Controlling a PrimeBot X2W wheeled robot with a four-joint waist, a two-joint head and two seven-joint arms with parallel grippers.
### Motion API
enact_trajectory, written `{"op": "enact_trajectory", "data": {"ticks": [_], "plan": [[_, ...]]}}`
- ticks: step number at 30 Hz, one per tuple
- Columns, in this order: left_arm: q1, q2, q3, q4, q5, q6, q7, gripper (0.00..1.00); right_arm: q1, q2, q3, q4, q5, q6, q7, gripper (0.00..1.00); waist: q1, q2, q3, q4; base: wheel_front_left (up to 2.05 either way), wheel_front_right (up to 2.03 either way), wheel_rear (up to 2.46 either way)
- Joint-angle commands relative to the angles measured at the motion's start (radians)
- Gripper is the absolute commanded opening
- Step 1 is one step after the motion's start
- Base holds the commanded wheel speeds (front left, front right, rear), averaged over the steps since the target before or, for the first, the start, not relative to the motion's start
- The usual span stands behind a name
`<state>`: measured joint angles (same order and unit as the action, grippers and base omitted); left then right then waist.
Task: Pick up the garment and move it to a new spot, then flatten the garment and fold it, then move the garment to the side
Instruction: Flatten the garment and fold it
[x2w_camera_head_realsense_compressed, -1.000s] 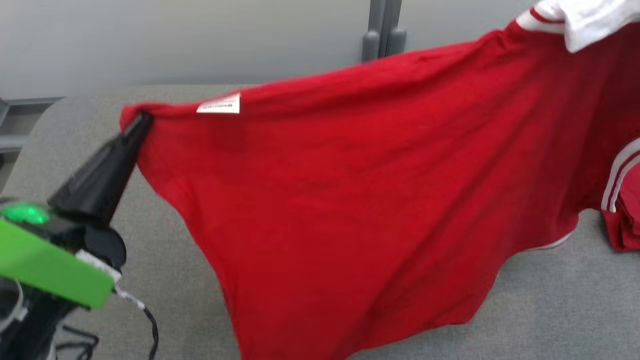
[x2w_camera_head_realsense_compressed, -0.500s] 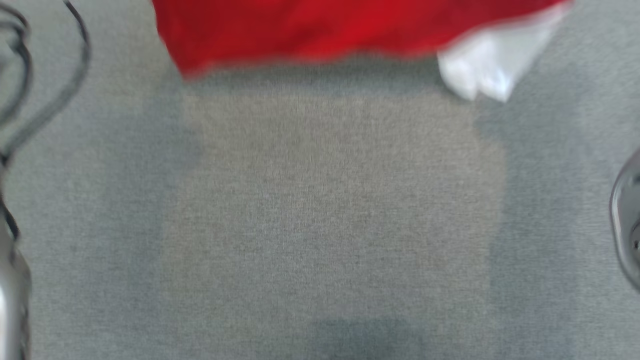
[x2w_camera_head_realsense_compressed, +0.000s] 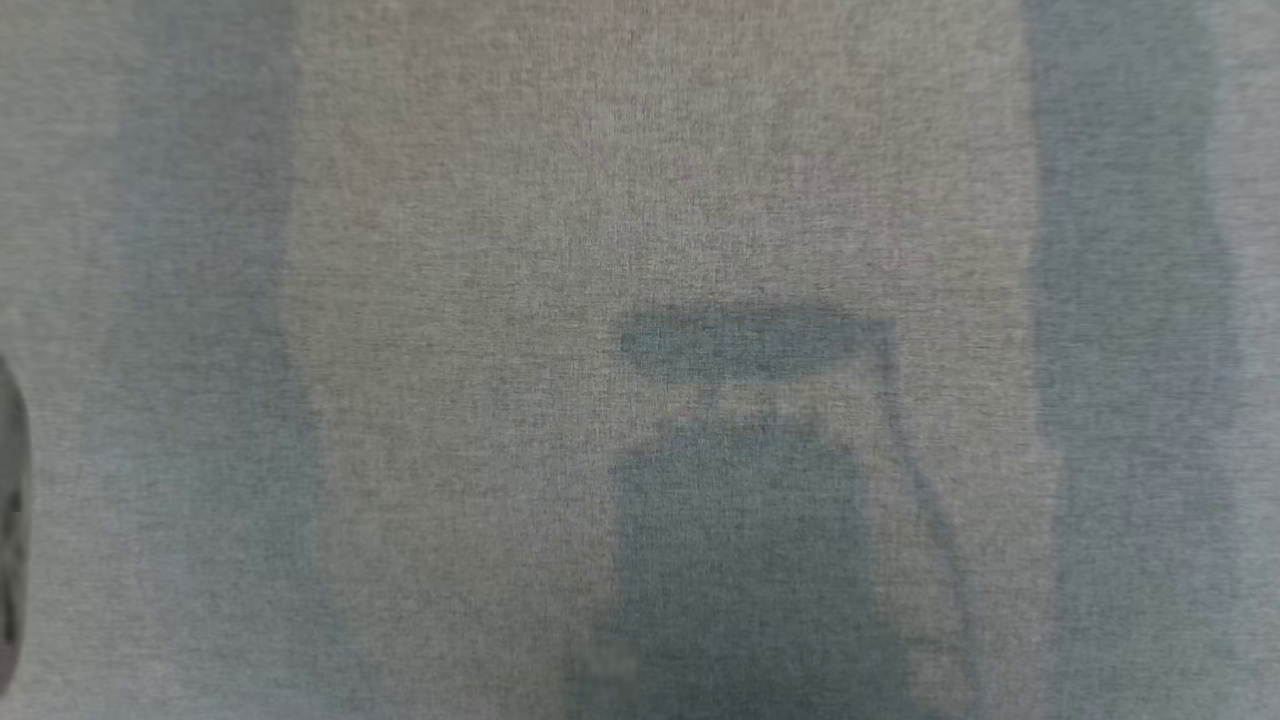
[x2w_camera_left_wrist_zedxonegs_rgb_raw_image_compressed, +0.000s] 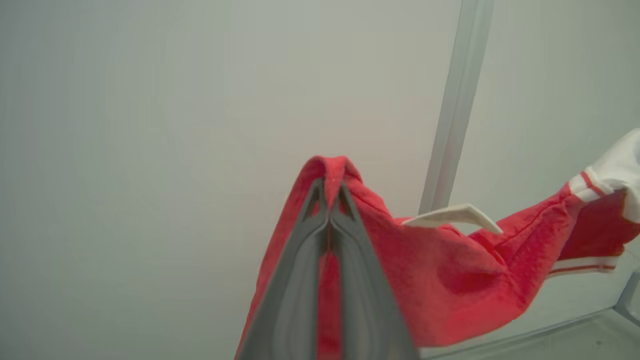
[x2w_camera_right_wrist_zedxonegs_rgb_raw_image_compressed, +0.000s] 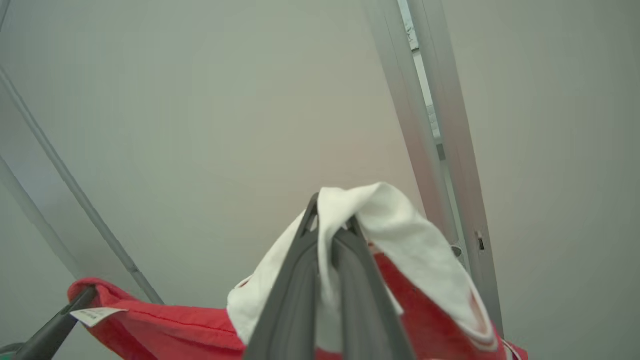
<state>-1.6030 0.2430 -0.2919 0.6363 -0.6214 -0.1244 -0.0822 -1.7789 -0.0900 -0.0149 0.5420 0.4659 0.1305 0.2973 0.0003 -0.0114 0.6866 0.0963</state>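
The left tool (x2w_camera_left_wrist_zedxonegs_rgb_raw_image_compressed: 329, 194) is pinched shut on a red corner of the garment (x2w_camera_left_wrist_zedxonegs_rgb_raw_image_compressed: 450, 265). The right tool (x2w_camera_right_wrist_zedxonegs_rgb_raw_image_compressed: 330, 222) is pinched shut on its white trim (x2w_camera_right_wrist_zedxonegs_rgb_raw_image_compressed: 400, 225). The cloth spans from one tool's tips to the other's, with a label (x2w_camera_left_wrist_zedxonegs_rgb_raw_image_compressed: 455, 216) just beside the left tips. It looks mid-carry to a new spot. Hold both tools level and well apart for a taut top edge, then lower so the hanging hem meets the desk (x2w_camera_head_realsense_compressed: 640, 200) first. The cloth below both tools is cut off, so its clearance above the desk is unknowable. Whether the white piece is collar or sleeve is unclear.
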Motion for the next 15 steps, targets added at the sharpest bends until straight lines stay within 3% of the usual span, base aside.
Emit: {"op": "enact_trajectory", "data": {"ticks": [1, 6, 15], "plan": [[0.045, 0.006, -0.027, 0.021, 0.007, -0.005, -0.014, 0.00, 0.066, -0.024, 0.024, -0.014, 0.029, 0.000, 0.002, 0.00, -0.0003, 0.0114, 0.093, -0.008, 0.00, 0.00, 0.00], [0.210, 0.035, -0.142, 0.018, -0.133, -0.007, -0.089, 0.00, 0.398, -0.124, 0.138, -0.183, 0.241, 0.001, 0.016, 0.00, -0.0003, 0.0114, 0.077, -0.039, 0.00, 0.00, 0.00], [0.589, 0.192, -0.263, -0.180, -0.363, -0.007, -0.159, 0.00, 0.981, -0.309, 0.176, -0.501, 0.500, 0.001, -0.013, 0.00, -0.0003, 0.0114, -0.038, -0.082, 0.00, 0.00, 0.00]]}}
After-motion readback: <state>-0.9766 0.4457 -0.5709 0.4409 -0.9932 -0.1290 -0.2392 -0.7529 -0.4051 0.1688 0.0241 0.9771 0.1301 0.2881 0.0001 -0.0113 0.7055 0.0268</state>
